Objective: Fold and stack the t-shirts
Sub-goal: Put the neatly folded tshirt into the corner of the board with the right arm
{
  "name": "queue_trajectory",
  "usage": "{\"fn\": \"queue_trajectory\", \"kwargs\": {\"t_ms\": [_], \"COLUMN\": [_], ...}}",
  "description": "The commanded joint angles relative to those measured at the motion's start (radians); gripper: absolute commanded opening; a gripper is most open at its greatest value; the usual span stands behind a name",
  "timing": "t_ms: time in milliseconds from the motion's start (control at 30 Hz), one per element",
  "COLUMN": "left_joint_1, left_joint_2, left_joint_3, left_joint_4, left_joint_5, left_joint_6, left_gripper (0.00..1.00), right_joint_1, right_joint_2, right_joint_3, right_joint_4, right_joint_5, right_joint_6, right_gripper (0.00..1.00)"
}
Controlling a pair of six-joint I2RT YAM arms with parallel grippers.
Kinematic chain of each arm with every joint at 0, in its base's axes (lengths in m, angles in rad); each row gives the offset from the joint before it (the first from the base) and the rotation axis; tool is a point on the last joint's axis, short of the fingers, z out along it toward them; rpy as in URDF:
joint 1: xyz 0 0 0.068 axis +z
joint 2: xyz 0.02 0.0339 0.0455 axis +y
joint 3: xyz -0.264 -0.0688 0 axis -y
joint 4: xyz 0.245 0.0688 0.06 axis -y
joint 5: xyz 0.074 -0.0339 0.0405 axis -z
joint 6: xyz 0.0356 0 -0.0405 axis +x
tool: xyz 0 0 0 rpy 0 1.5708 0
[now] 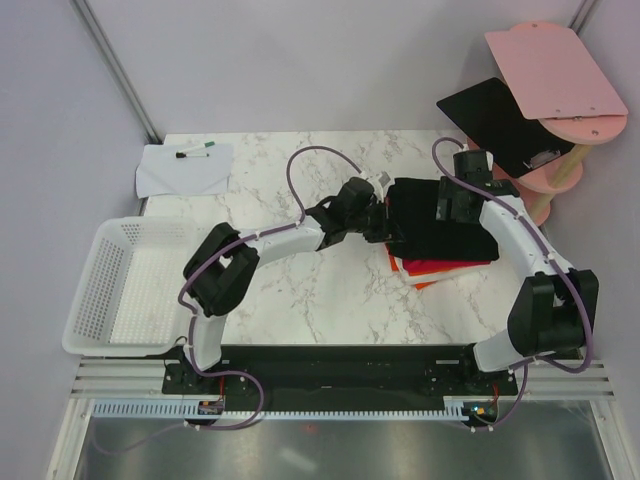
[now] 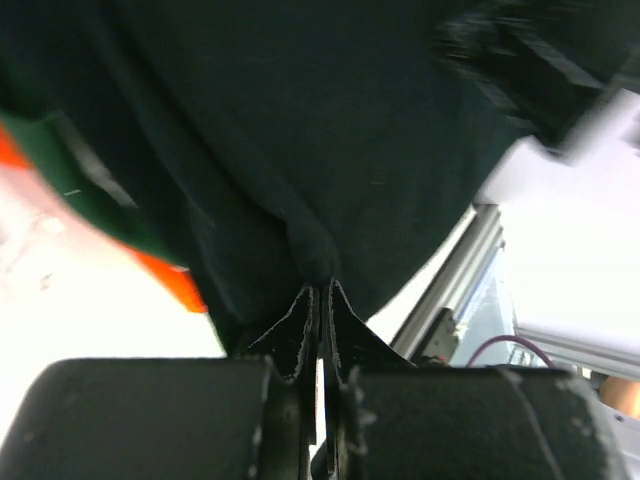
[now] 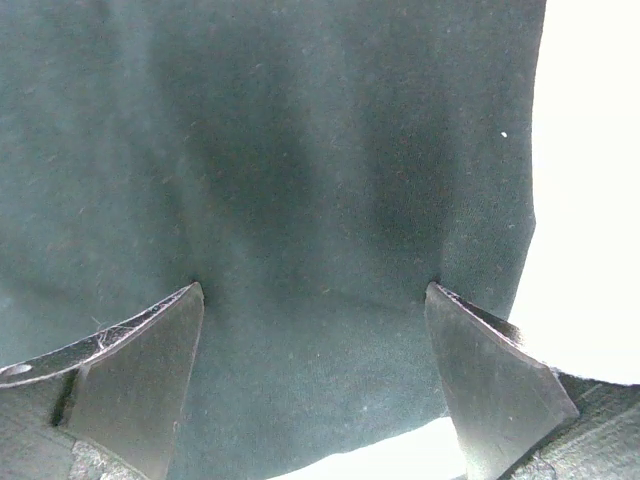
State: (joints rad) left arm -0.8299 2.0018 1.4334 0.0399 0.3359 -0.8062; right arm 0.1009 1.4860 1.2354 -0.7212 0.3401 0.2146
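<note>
Black t-shirt on the stack, pinched from the left.

On the marble table [image 1: 320,290], a white basket [image 1: 90,300] hangs over the left edge. The black t-shirt [image 1: 440,240] lies folded near the right edge, atop the red shirt [image 1: 440,268], the orange shirt [image 1: 425,284] and the green shirt [image 2: 100,200]. The right gripper [image 3: 312,290] hovers over the black cloth, jaws spread wide and holding nothing. The left gripper [image 2: 320,295] is clenched on a fold at that shirt's left edge.
</note>
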Motion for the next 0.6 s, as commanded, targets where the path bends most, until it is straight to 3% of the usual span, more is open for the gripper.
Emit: {"fn": "queue_trajectory", "kwargs": {"t_ms": [0,567], "left_joint_1": [-0.049,-0.109], "left_joint_2": [-0.054,-0.124], "left_joint_3": [0.079,-0.034], "left_joint_4": [0.002,-0.075], "left_joint_5": [0.029,-0.018], "left_joint_6": [0.002,-0.014], "left_gripper": [0.02,0.02], "right_joint_1": [-0.001,-0.013], "right_joint_2": [0.042,0.192], "right_joint_3": [-0.013,0.019], "right_joint_4": [0.060,0.134], "right_joint_5": [0.106,0.137], "right_joint_6": [0.016,0.009], "right_gripper": [0.98,0.98]}}
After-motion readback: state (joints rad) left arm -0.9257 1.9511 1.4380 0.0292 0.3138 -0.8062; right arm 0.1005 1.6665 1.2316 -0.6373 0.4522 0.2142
